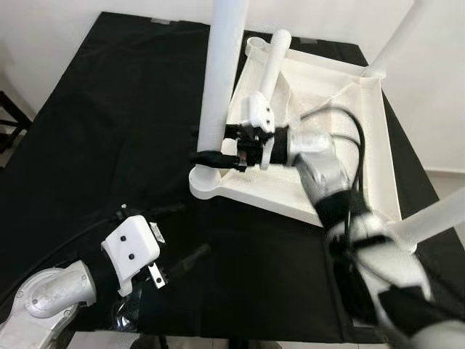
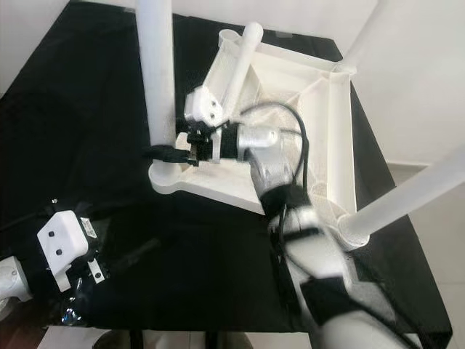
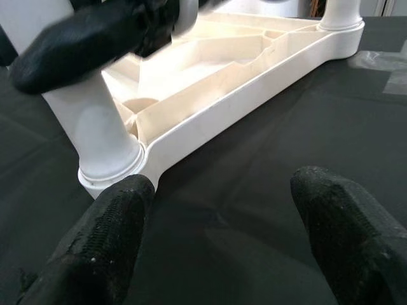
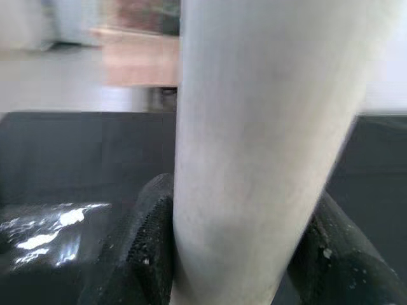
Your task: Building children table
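Observation:
A white children's table top (image 1: 290,200) lies upside down on the black cloth. Three of its legs stand up from the corners. The near-left leg (image 1: 221,80) is upright in its corner socket, and my right gripper (image 1: 208,147) is shut on it low down, just above the socket. In the right wrist view that leg (image 4: 254,159) sits between the two black fingers (image 4: 149,248). My left gripper (image 1: 185,233) is open near the cloth at the front left, pointing at that same corner (image 3: 111,162) with nothing between its fingers (image 3: 108,241).
Another leg (image 1: 272,65) lies loose on the table top by the back corner, one (image 1: 436,218) rises at the near right and one (image 1: 396,36) at the far right. The black cloth (image 1: 109,131) covers the whole work table. Crumpled clear plastic (image 1: 127,313) lies by the front edge.

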### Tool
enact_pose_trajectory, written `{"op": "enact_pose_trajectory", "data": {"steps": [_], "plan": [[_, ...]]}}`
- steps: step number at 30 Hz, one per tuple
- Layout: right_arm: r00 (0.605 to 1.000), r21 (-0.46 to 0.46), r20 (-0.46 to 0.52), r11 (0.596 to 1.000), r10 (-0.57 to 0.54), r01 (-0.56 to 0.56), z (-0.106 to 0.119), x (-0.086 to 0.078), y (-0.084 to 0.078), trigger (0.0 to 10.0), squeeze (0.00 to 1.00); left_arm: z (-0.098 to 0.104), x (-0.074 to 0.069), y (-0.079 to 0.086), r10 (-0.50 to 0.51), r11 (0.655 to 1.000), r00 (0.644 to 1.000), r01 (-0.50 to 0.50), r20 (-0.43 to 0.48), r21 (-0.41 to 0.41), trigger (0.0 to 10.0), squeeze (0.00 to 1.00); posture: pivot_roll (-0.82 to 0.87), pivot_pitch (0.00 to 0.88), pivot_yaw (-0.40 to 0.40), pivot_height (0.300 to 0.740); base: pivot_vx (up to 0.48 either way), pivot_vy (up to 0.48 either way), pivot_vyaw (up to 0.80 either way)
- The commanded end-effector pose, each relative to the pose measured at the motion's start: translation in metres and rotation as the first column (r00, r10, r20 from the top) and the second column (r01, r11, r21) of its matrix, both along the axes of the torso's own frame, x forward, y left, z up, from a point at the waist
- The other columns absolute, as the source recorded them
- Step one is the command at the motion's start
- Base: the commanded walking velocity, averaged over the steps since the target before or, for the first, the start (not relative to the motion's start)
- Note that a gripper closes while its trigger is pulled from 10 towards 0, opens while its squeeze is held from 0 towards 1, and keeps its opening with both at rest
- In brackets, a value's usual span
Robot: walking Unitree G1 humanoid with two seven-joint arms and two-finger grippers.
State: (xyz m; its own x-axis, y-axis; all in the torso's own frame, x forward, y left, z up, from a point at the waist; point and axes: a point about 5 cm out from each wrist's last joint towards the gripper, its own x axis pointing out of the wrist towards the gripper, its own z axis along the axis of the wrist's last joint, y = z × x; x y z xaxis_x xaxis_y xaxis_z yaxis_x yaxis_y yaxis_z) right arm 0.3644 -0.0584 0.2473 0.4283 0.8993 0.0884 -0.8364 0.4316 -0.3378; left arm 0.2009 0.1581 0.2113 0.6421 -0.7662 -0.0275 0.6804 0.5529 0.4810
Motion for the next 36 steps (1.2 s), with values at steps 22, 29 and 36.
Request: {"op": "enact_pose_trajectory", "data": {"steps": [22,29,36], "plan": [[0.973,0.147,-0.194,0.977,-0.127,0.157,-0.011,-0.047,0.026,10.0,1.00,-0.003,0.012,0.002,0.045,0.999,0.999,-0.045,0.006,-0.011,10.0,0.00,0.13,0.216,-0.140,0.740,0.000,0.000,0.00],[0.988,0.135,-0.147,0.988,-0.053,0.073,-0.019,-0.064,0.008,10.0,1.00,-0.005,0.027,0.011,0.199,0.975,0.980,-0.200,-0.017,-0.097,10.0,0.00,0.11,0.217,-0.137,0.740,0.000,0.000,0.00],[0.956,0.110,-0.231,0.971,-0.183,0.212,-0.060,-0.073,-0.018,10.0,0.00,-0.007,0.041,0.030,0.374,0.877,0.925,-0.377,-0.068,-0.299,10.0,0.00,0.08,0.214,-0.120,0.740,0.000,0.000,0.00]]}}
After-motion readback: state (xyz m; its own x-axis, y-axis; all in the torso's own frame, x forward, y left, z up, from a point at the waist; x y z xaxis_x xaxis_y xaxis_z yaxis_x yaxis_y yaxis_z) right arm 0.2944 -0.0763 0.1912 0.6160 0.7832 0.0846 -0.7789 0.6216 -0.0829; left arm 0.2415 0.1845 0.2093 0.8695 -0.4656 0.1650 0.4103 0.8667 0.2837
